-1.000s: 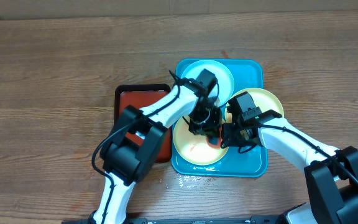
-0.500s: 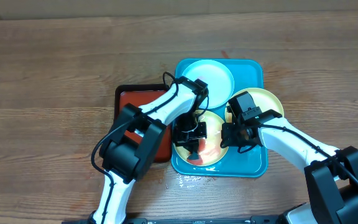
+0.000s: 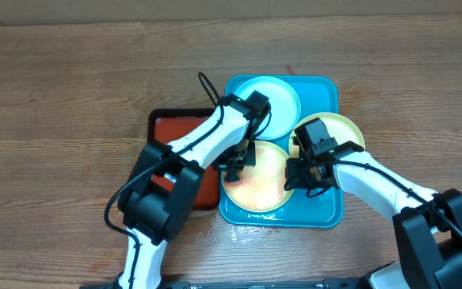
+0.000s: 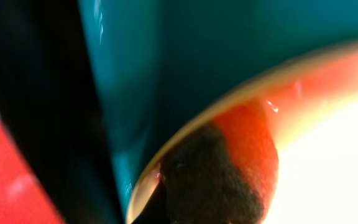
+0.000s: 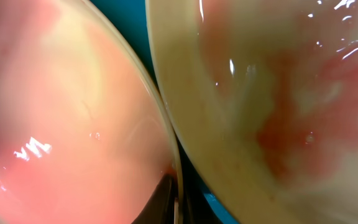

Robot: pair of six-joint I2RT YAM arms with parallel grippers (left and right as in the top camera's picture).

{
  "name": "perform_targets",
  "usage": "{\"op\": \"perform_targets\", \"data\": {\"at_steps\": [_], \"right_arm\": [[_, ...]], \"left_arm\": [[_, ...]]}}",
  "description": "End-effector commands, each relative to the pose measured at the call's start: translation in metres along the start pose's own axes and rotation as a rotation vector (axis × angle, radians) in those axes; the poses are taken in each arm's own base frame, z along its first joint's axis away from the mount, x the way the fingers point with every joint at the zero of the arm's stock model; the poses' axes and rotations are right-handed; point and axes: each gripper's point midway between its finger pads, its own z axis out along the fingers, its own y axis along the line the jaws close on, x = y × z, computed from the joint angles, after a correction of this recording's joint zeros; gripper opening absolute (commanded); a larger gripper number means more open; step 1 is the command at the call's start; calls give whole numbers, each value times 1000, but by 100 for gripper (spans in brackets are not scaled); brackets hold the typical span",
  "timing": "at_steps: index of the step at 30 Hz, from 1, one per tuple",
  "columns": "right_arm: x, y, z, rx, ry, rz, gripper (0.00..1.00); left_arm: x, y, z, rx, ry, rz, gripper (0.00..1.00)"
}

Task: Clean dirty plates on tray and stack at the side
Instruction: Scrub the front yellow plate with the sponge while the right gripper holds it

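- The wooden worktop (image 3: 70,80) carries everything; both arms reach in from the near edge.
- The tray (image 3: 318,213), glossy teal-blue with rounded corners, lies near the middle of the worktop. Its left rim is just beside a smaller red tray (image 3: 175,130) with a black rim.
- The three plates are all at the teal tray, none is stacked at the side.
- The mint-rimmed plate (image 3: 277,98) lies flat in the far part of the tray and its centre looks clean.
- The front yellow-green plate (image 3: 261,183) lies in the near part of the tray and has an orange-pink smear on it.
- The second yellow-green plate (image 3: 348,132) sits at the right side and hangs out over the tray's right rim. The right wrist view shows pink smears on it and its rim very near the rim of the front plate.
- The left end effector (image 3: 236,164) is low at the left rim of the front plate, its fingers pressed together. In the left wrist view a dark blurred shape and an orange-red patch sit on that rim; I cannot tell what they are.
- The right end effector (image 3: 300,178) is down between the two yellow-green plates, also pressed together. I cannot tell if a rim is pinched.
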Motion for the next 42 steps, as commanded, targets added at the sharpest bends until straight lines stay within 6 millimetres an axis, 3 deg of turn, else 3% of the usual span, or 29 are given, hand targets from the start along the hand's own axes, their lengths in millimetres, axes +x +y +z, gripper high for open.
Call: {"op": "perform_targets", "data": {"at_steps": [1, 5, 8, 13, 18, 20, 24, 31, 37, 39, 42], "right_arm": [[17, -12, 16, 52, 61, -18, 4], [17, -12, 16, 52, 61, -18, 4], [17, -12, 16, 52, 62, -18, 4], [20, -13, 16, 57, 72, -16, 4], [21, -13, 16, 59, 76, -16, 4], [21, -13, 16, 59, 76, -16, 4], [21, -13, 16, 59, 76, -16, 4], [21, -13, 16, 58, 76, -16, 4], [21, -13, 16, 59, 77, -16, 4], [21, -13, 16, 59, 78, -16, 4], [21, -14, 16, 59, 77, -16, 4]], "left_arm": [[-16, -16, 11, 107, -28, 9, 4], [-17, -69, 6, 370, -2, 48, 4], [-9, -99, 7, 487, 37, 89, 4], [17, -117, 23, 531, 157, 118, 4], [46, -128, 17, 620, 301, 132, 4], [55, -119, 19, 577, 341, 112, 4], [57, -79, 33, 381, 356, 33, 4], [31, -10, 40, 116, 263, -86, 4], [6, 36, 28, -80, 113, -101, 4], [-2, 48, 22, -139, 56, -97, 4], [-9, 50, 18, -148, 16, -97, 4]]}}
